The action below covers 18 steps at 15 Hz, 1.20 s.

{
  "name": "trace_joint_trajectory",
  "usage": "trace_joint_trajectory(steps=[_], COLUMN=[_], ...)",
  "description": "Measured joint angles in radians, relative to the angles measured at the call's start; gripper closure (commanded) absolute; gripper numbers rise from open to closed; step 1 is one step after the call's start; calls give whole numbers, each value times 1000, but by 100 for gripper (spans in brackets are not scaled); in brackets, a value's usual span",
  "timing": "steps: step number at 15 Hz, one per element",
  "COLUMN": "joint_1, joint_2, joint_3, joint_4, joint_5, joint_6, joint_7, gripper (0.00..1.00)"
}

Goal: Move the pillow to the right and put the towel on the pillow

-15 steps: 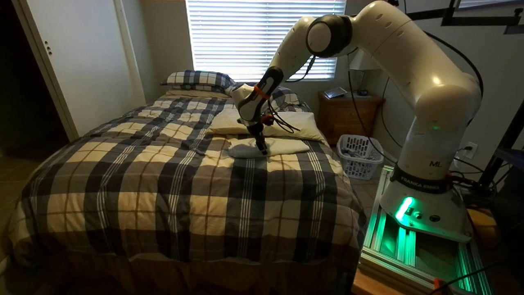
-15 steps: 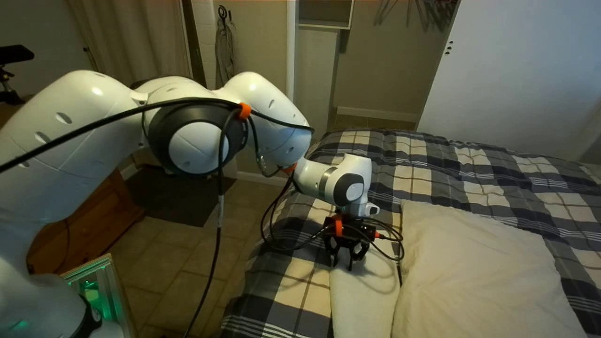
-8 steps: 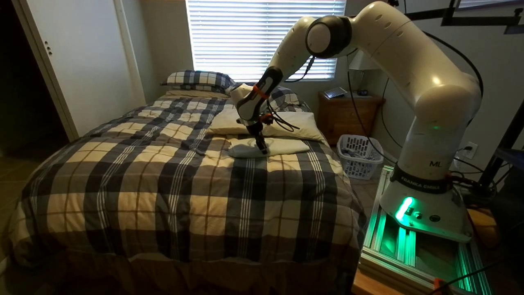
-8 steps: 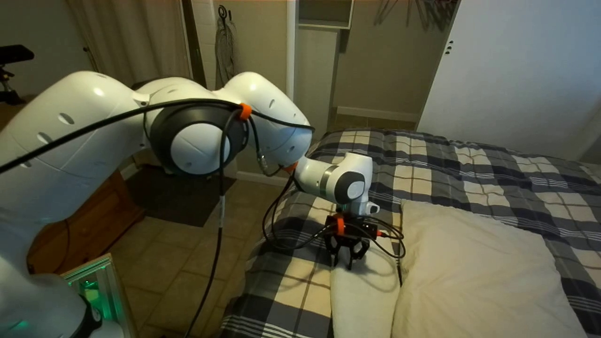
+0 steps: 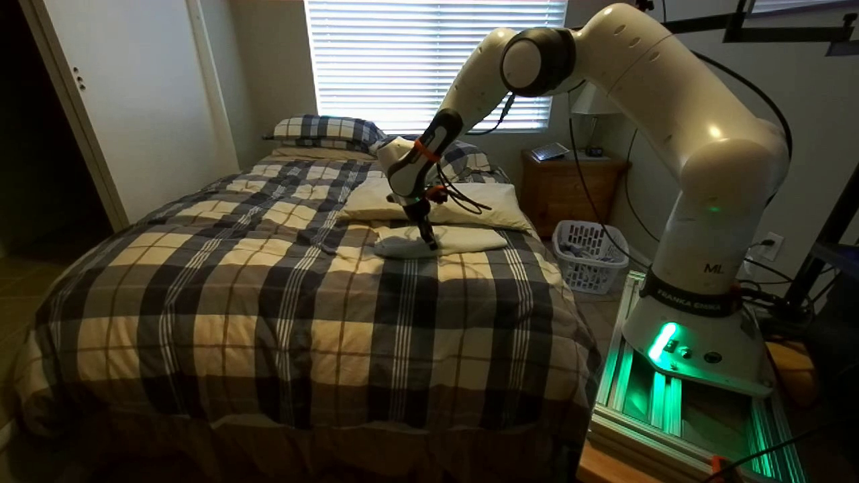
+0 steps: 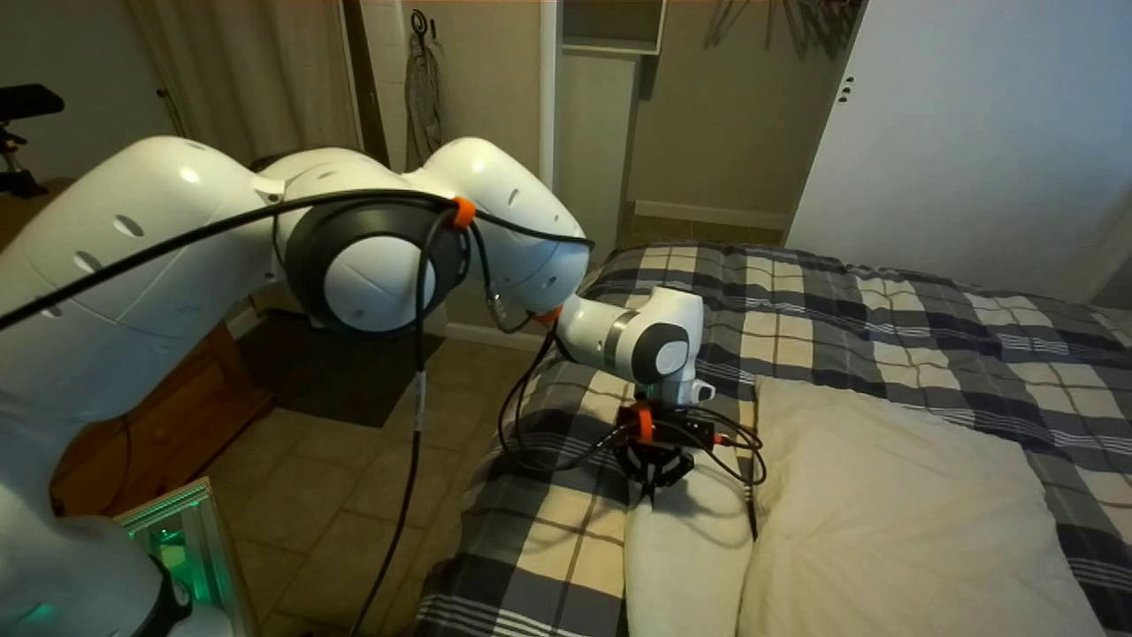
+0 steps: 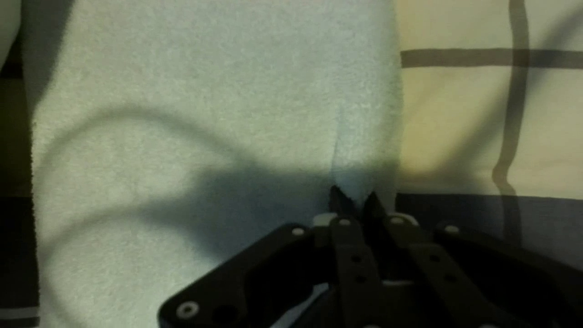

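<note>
Going left to right in an exterior view: the white arm [image 6: 380, 283] reaches in from the left of the hand [image 6: 650, 497], with tiled floor [image 6: 309, 495] lower down on that side, well apart from the hand. Next there's a strip of plaid bedspread [image 6: 548, 557] just left of the hand, and then the hand itself, pointing down with its fingertips [image 7: 341, 202] tight together. The towel [image 6: 685, 566] is right under it, laid out on the bedspread as a long pale strip running from the hand toward the camera. Wrist view is the good one for this: left of the tips is a wide stretch of towel, the tips themselves are nearly closed up with a thin pinch of towel between them, and just right of them you get the towel's edge, then bedspread. So yeah, I'd call that gripping the towel, only a small bit of it, with the rest lying flat. Right of the hand, back in an exterior view, the big cream pillow [image 6: 902, 522] lies just beside the towel; can't tell if they touch at the near end. Farther right and beyond the hand there's a white door [image 6: 973, 150].
</note>
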Motion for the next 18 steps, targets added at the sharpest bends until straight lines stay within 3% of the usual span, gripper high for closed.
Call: trace_joint_trajectory(steps=[12,18], joint_1=[-67,-68], joint_2=[-87,-189], joint_3=[78,74], joint_4=[1,-41], joint_5=[97,123], joint_6=[12,4], joint_7=[-268,-288], gripper=[94,94])
